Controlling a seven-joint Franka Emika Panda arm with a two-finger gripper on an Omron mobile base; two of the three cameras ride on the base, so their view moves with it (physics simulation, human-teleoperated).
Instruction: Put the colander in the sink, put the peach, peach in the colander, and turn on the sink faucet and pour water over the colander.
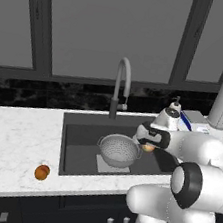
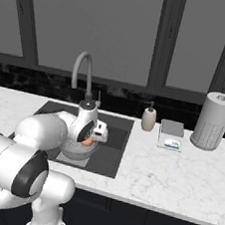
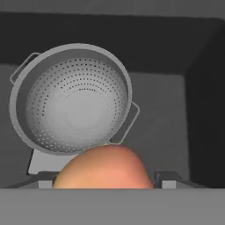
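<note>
The colander (image 3: 72,99), a round grey metal bowl dotted with fine holes, with a rolled rim and loop handles, sits empty in the sink (image 1: 80,129), resting on a paler grey square on the dark basin's floor. Just beside its rim, over the basin, the gripper (image 1: 148,147) pinches a pale pinkish-orange peach (image 3: 103,169) between its fingertips. A second, deeper orange peach (image 1: 42,172) lies on the white marble counter (image 1: 13,139), left of the sink. The gooseneck faucet (image 1: 121,84) arches behind the basin.
</note>
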